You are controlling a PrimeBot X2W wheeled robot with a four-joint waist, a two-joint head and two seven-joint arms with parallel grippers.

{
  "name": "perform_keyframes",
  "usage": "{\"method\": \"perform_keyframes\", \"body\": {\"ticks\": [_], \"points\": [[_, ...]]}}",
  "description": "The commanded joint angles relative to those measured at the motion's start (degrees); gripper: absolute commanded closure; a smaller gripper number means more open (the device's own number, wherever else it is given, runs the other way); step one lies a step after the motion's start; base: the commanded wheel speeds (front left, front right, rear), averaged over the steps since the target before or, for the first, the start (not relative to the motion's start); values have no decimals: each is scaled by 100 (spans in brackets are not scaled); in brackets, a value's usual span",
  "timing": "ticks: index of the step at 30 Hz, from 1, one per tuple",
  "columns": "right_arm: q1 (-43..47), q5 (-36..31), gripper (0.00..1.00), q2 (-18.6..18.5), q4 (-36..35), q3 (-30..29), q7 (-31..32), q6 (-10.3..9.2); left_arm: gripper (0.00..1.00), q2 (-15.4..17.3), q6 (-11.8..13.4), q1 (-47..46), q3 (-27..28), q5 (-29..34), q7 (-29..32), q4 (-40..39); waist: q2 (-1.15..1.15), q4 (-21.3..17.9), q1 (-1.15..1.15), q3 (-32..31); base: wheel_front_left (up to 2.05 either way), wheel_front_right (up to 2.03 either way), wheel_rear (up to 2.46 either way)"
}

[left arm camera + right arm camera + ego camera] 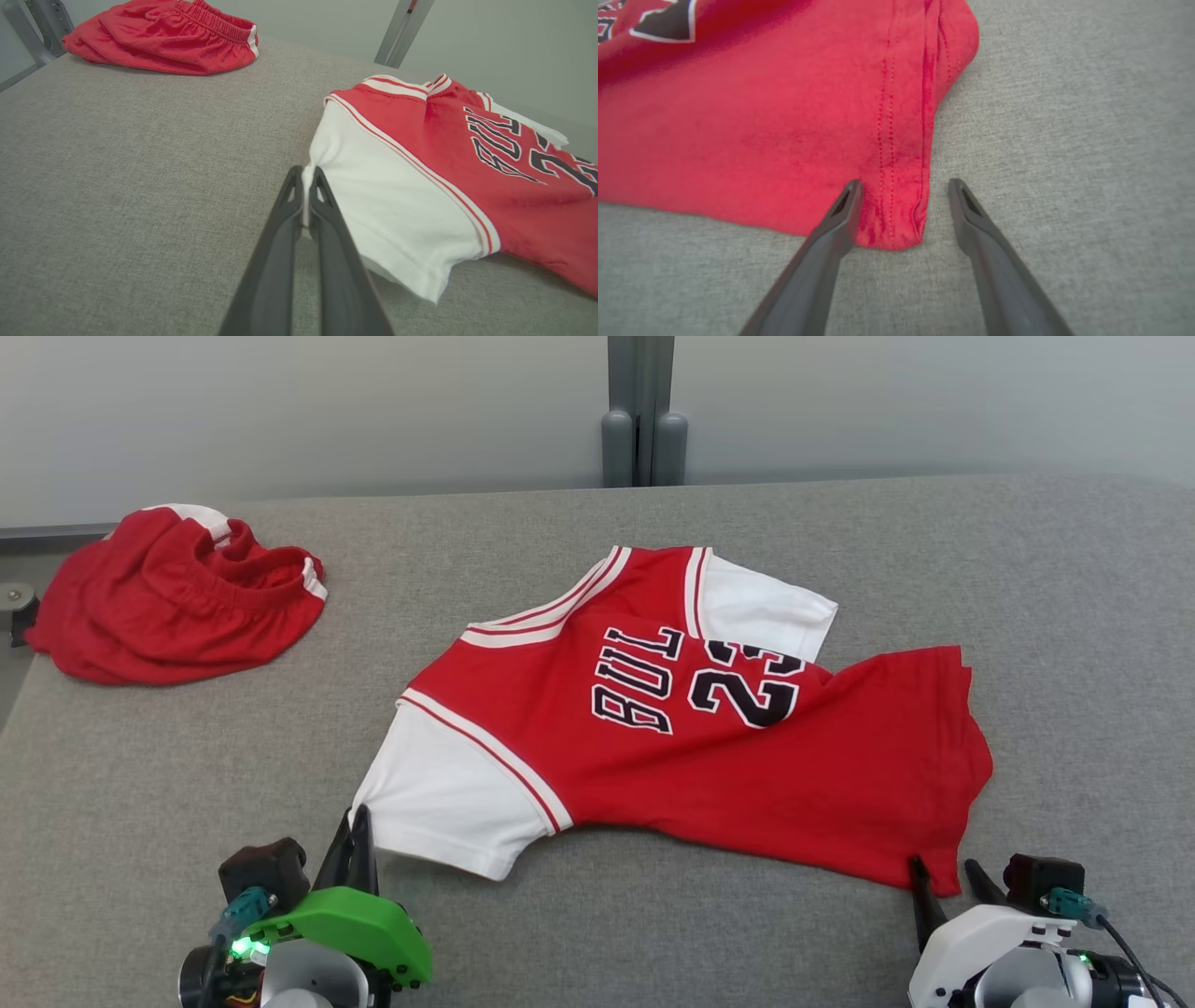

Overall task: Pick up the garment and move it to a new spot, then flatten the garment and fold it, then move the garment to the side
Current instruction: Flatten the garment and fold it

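Red jersey (691,747) lies mostly flat on grey worktop (187,784), centre; left jaws clamped on its white sleeve (387,210) edge; right jaws apart, straddling near hem corner (896,219) (red shorts (168,597) far left).

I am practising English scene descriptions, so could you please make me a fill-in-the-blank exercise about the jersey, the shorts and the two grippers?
1. The left gripper is shut on the edge of the jersey's ___ sleeve.
2. The right gripper is ___, straddling the red hem corner.
3. The number printed on the jersey is ___.
4. In the head view, the red shorts lie on the table to the jersey's ___.

Missing words: white; open; 23; left
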Motion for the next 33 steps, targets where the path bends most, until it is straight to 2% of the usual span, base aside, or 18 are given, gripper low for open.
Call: {"method": "perform_keyframes", "body": {"ticks": [1,2,3,4,10,14,22,33], "points": [[27,59,60,45,137,116,146,5,100,64,27,89,17,-16,5,-75,0,-12,0,-12,0,0,0],[35,73,74,46,143,137,165,5,100,68,30,102,20,-29,4,-107,0,-19,0,-20,0,0,0],[42,90,96,41,129,152,181,5,100,50,49,114,11,-30,9,-159,0,-30,0,-35,0,0,0],[42,132,100,36,93,164,168,5,100,32,52,126,3,-43,8,-205,0,-40,0,-47,0,0,0],[31,453,100,19,-457,262,-87,4,100,-57,-59,63,31,-236,-44,-457,0,-139,0,-187,0,0,0],[89,693,100,14,-1237,341,-267,4,100,-168,-263,-125,150,-577,-138,-738,0,-207,0,-316,0,0,0],[197,573,100,16,-3479,51,-225,4,100,-207,-474,-631,338,-901,-267,-1793,0,-356,0,-530,0,0,0],[272,430,100,17,-6690,-386,403,4,100,60,-388,-1286,525,-812,-35,-4273,0,-575,0,-717,0,0,0]]}}
